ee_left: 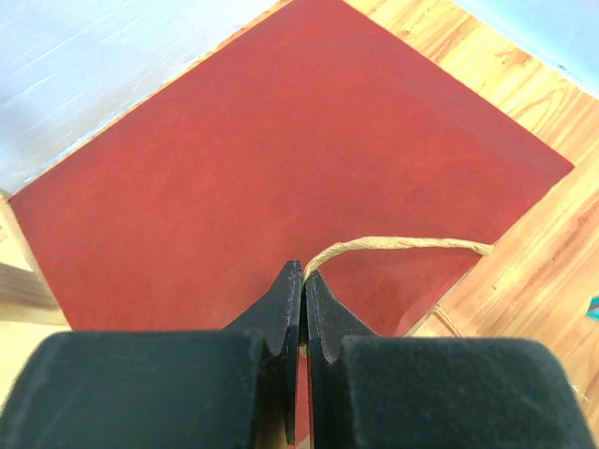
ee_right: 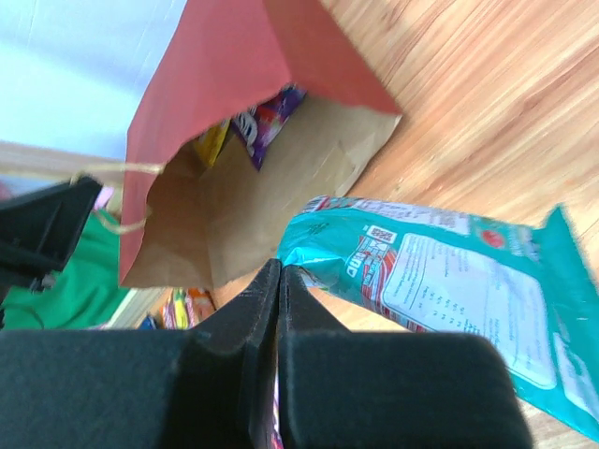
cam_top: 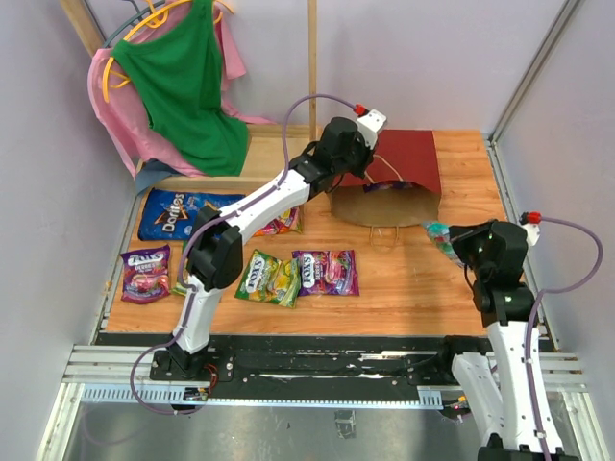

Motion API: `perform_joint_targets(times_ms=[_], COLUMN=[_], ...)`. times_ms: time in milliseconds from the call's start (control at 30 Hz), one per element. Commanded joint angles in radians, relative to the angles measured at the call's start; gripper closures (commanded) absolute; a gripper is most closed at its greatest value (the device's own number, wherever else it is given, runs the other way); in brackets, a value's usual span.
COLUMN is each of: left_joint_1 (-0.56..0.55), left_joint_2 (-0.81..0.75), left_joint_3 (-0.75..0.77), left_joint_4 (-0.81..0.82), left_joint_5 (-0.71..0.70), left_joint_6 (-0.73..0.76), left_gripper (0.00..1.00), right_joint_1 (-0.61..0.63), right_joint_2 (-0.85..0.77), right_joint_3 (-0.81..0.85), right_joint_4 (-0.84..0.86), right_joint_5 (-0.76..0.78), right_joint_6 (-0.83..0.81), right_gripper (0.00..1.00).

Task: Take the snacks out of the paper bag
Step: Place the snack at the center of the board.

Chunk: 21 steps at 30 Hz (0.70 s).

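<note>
Beside the paper bag point(cam_top: 404, 158), right gripper point(ee_right: 281, 271) pinches teal packet point(ee_right: 449, 299).

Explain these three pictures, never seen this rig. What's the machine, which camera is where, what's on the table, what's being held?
Two robot arms are bolted at the near edge of a wooden table. One picture comes from a fixed camera above and behind them; the other two come from cameras on each wrist, looking along the fingers.

The paper bag, dark red outside and brown inside, lies on its side, mouth toward the arms. The left end effector is shut on its cord handle, holding the mouth up. The right end effector is shut on a teal packet just outside the bag.

Already out: a blue Doritos bag, two purple packets and a yellow-green one. A purple packet and something yellow remain inside. Green and pink clothes hang at the back.
</note>
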Motion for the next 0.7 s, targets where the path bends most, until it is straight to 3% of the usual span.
perform_joint_targets(times_ms=[0, 133, 267, 433, 600, 633, 667], left_joint_1=[0.011, 0.011, 0.011, 0.011, 0.011, 0.011, 0.011], left_joint_2=[-0.072, -0.094, -0.113, -0.112, -0.088, -0.085, -0.082], left_joint_3=[-0.033, -0.058, -0.079, -0.079, -0.043, -0.035, -0.027], left_joint_4=[0.039, 0.041, 0.046, 0.050, 0.038, 0.036, 0.032], left_joint_5=[-0.061, -0.094, -0.120, -0.121, -0.094, -0.090, -0.086], left_joint_6=[0.034, 0.055, 0.076, 0.082, 0.063, 0.060, 0.056], left_gripper=[0.97, 0.97, 0.98, 0.98, 0.98, 0.98, 0.97], right_joint_1=[-0.082, -0.176, -0.186, -0.212, -0.406, -0.427, -0.443], right_joint_2=[0.040, 0.114, 0.135, 0.124, 0.338, 0.406, 0.508], right_joint_3=[0.074, 0.067, 0.054, -0.003, -0.101, -0.101, -0.086], right_joint_4=[0.047, 0.099, 0.141, 0.139, 0.307, 0.359, 0.405], right_joint_5=[0.065, -0.041, -0.081, 0.061, -0.099, -0.127, -0.150], right_joint_6=[-0.037, 0.068, 0.127, 0.141, 0.262, 0.271, 0.259], right_gripper=[0.99, 0.99, 0.99, 0.99, 0.99, 0.93, 0.80])
